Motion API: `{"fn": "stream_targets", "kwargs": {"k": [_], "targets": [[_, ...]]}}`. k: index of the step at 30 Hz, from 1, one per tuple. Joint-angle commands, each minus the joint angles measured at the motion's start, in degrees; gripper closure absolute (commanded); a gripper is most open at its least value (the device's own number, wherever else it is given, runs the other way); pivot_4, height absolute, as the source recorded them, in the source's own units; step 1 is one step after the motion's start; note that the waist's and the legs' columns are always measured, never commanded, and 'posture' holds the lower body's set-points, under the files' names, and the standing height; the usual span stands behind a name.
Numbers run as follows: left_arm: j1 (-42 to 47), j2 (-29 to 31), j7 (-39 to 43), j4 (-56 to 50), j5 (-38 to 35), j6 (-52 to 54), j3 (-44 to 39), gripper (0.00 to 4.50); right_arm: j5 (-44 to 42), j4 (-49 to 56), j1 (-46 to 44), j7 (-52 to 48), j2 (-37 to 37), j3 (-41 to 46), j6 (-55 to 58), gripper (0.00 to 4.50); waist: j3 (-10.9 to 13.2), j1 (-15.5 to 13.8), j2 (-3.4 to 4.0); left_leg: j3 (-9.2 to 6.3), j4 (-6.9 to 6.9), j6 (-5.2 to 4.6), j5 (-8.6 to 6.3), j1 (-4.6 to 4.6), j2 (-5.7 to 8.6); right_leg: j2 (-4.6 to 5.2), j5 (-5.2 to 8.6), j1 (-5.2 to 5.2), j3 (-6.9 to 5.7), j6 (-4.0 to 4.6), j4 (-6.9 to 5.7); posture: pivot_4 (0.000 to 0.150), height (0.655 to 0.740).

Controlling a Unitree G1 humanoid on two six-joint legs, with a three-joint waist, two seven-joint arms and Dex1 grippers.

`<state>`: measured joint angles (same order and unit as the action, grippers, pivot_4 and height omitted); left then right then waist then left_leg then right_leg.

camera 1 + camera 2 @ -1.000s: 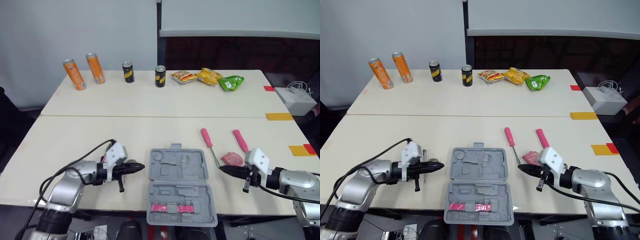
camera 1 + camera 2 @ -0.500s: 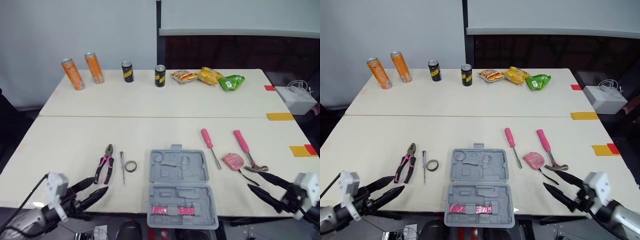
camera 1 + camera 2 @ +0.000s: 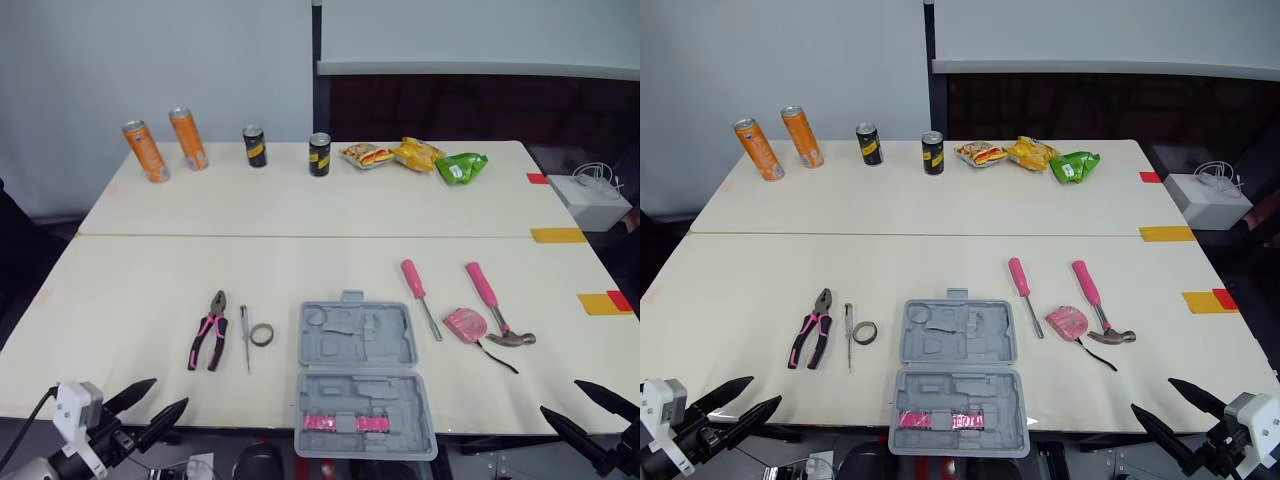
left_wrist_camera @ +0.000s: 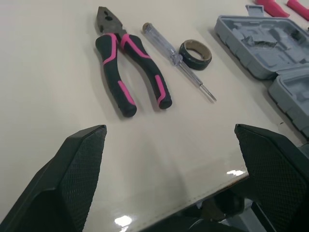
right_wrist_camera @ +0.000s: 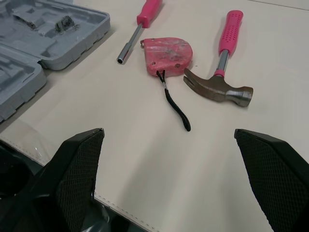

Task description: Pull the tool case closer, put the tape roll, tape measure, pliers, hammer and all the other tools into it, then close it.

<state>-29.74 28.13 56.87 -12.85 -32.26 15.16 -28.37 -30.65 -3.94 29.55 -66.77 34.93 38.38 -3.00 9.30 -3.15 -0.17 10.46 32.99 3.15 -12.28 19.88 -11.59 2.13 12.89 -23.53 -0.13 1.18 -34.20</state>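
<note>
Head view: tool case (image 3: 365, 380) open at table (image 3: 130, 300) near edge; left gripper (image 3: 171, 391), right gripper (image 3: 560, 397) low, jaws spread, empty.
Left wrist: pliers (image 4: 128, 72), tape roll (image 4: 195, 48) ahead; suggest grasping pliers mid-handle.
Right wrist: tape measure (image 5: 168, 55) just beside hammer (image 5: 222, 72); avoid strap (image 5: 176, 108).

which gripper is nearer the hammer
Right. The right gripper is off the table's near edge, close to the hammer; the left gripper is far across, beyond the tool case and pliers.
</note>
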Motion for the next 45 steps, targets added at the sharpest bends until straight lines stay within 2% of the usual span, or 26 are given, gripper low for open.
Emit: {"fn": "stream_targets", "kwargs": {"k": [1,5,8,14,17,21,24,26,28,31,34,39,44,45], "targets": [[2.2,2.2,-0.3,-2.0,-1.1,0.7,0.5,0.0,-3.3,5.4,-1.0,1.0,0.3,-0.5,2.3,0.02,0.0,0.0,0.0,0.0,0.0,0.0,0.0,-0.01,0.0,-0.01,-0.01,0.0,0.0,0.01,-0.01,0.15,0.74],[7.0,9.2,-0.8,-5.6,0.4,6.1,3.9,0.0,-7.8,13.6,-5.3,1.4,1.8,-3.6,7.8,0.02,0.0,0.2,0.02,0.0,0.04,-0.02,0.02,-0.06,0.0,-0.01,-0.07,0.02,0.0,0.09,-0.12,0.15,0.74],[11.4,15.8,-1.7,-8.5,1.5,10.8,6.0,0.0,-5.2,17.3,-8.6,1.1,2.5,-6.5,5.2,0.02,-0.1,0.1,0.02,-0.01,0.16,-0.02,0.03,-0.1,0.01,0.01,-0.24,0.02,0.0,0.4,-0.36,0.15,0.74],[24.2,33.3,-2.9,-16.3,0.8,26.3,11.0,0.0,-5.6,20.1,-19.4,-1.8,6.4,-14.6,7.0,0.02,-0.1,0.2,-0.05,-0.05,0.25,-0.02,0.13,-0.32,0.07,0.05,-0.25,-0.02,-0.02,0.43,-0.64,0.15,0.74],[33.6,38.4,-3.1,-18.8,-1.4,33.3,16.1,0.0,-9.2,18.6,-24.4,-11.7,11.0,-18.8,10.1,0.02,-0.1,0.3,-0.01,-0.05,0.31,-0.14,0.2,-0.34,0.2,0.21,-0.2,-0.03,-0.02,0.44,-0.81,0.15,0.74],[47.5,47.3,0.6,-22.6,6.1,38.2,33.1,0.0,-9.6,14.2,-31.6,-15.9,12.0,-21.9,10.8,0.02,0.0,0.3,-0.09,-0.06,0.35,-0.26,0.28,-0.35,0.29,0.33,-0.13,-0.04,-0.04,0.48,-0.94,0.15,0.74],[57.7,47.7,3.4,-25.2,6.2,44.1,41.1,0.0,-9.4,12.0,-35.6,-18.4,12.1,-23.8,11.3,0.02,0.0,0.2,-0.08,-0.07,0.37,-0.29,0.29,-0.27,0.35,0.42,-0.09,-0.07,-0.06,0.51,-0.99,0.15,0.74],[64.5,48.6,5.9,-26.0,11.9,46.0,49.7,0.0,-10.1,11.1,-37.8,-19.5,11.8,-24.7,12.2,0.02,0.0,0.2,-0.07,-0.12,0.42,-0.34,0.33,-0.13,0.36,0.44,-0.08,-0.11,-0.1,0.53,-1.02,0.15,0.74],[72.5,46.5,7.4,-25.1,17.8,48.0,58.4,0.0,-10.1,10.1,-39.2,-20.7,11.4,-25.5,12.5,0.02,0.0,0.1,-0.06,-0.17,0.5,-0.41,0.37,0.05,0.35,0.45,-0.07,-0.12,-0.14,0.56,-1.08,0.15,0.74],[81.8,41.0,8.0,-23.0,22.4,51.6,67.3,0.0,-9.3,9.2,-39.7,-21.3,10.6,-26.1,12.0,0.02,0.0,-0.4,-0.04,-0.21,0.64,-0.46,0.41,0.11,0.37,0.49,-0.07,-0.1,-0.21,0.57,-1.21,0.15,0.74],[86.3,37.9,9.3,-21.5,25.7,52.8,73.7,0.0,-9.1,9.4,-39.4,-20.9,10.0,-26.3,12.1,0.02,0.0,-0.5,-0.03,-0.21,0.81,-0.46,0.42,0.17,0.4,0.55,-0.07,-0.11,-0.22,0.58,-1.36,0.15,0.74],[88.4,35.1,11.9,-17.1,32.0,48.4,81.9,0.0,-8.9,9.2,-38.4,-20.4,9.2,-26.1,12.0,0.02,0.0,-0.3,0.0,-0.31,0.94,-0.45,0.42,0.18,0.4,0.56,-0.08,-0.1,-0.22,0.58,-1.5,0.15,0.74],[89.0,29.7,12.4,-11.6,35.7,45.7,84.0,1.44,-9.0,10.0,-37.3,-19.9,8.7,-26.0,12.4,0.0,0.0,-1.0,0.0,-0.37,1.06,-0.43,0.42,0.27,0.43,0.58,-0.1,-0.08,-0.28,0.62,-1.52,0.15,0.74],[88.7,29.1,12.4,-10.6,36.5,45.1,84.2,1.44,-9.1,10.1,-37.1,-19.7,8.6,-25.9,12.5,0.0,0.0,-1.1,0.01,-0.38,1.07,-0.43,0.42,0.28,0.45,0.62,-0.11,-0.08,-0.28,0.62,-1.52,0.15,0.74]]}}
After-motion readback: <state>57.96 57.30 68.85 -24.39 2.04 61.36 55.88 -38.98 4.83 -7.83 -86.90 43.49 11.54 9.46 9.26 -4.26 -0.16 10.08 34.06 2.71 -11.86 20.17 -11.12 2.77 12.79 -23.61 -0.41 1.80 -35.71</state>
